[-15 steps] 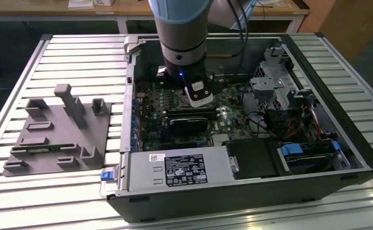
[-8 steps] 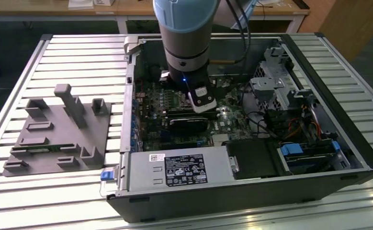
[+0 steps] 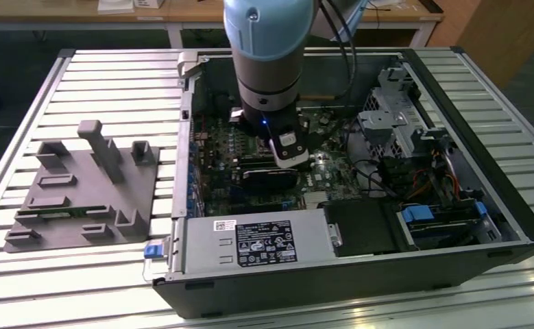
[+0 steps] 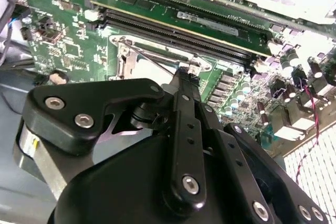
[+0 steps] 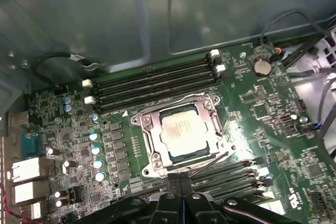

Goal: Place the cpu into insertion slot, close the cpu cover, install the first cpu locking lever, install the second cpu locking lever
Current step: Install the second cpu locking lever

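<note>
The cpu (image 5: 182, 130), a square chip with a dull metal top, lies flat in the socket on the green motherboard (image 5: 273, 114). The silvery cpu cover (image 5: 152, 141) lies down around it, the chip showing through its window. A thin wire locking lever (image 5: 212, 162) runs slantwise along the socket's edge nearest my gripper. My gripper (image 5: 181, 182) is shut, its black fingers pressed together just beside that edge. In the second wrist view, the lever (image 4: 157, 57) slants up to its silvery end right at the gripper (image 4: 185, 74) tip. The gripper (image 3: 291, 163) hangs low inside the open computer case.
Long black memory slots (image 5: 157, 80) flank the socket on both sides. A graphics card (image 3: 269, 179) lies close to the arm. Case walls (image 3: 340, 271), a drive cage (image 3: 395, 123) and loose cables (image 3: 376, 179) surround the board. A grey fixture (image 3: 83, 192) stands at the exterior view's left.
</note>
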You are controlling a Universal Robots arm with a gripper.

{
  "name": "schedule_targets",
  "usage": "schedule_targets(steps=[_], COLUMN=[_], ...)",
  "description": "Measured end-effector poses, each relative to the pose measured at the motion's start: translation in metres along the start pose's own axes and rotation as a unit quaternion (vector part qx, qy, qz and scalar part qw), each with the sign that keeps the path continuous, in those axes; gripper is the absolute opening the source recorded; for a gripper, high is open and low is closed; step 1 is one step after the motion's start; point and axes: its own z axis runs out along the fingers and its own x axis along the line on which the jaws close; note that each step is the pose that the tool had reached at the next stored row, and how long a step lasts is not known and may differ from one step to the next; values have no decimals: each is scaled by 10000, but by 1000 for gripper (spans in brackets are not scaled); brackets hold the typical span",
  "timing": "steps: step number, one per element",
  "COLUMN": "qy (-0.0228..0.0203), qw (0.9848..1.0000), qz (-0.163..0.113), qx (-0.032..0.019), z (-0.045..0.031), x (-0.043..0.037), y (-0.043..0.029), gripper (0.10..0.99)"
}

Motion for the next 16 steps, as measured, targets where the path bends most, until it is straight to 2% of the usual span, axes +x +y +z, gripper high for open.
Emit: schedule_targets(steps=[9,16], qy=[44,53], qw=[10000,10000], qz=[16,19], qx=[9,-17], z=[130,200], x=[9,83], y=[-50,-99], gripper=[106,106])
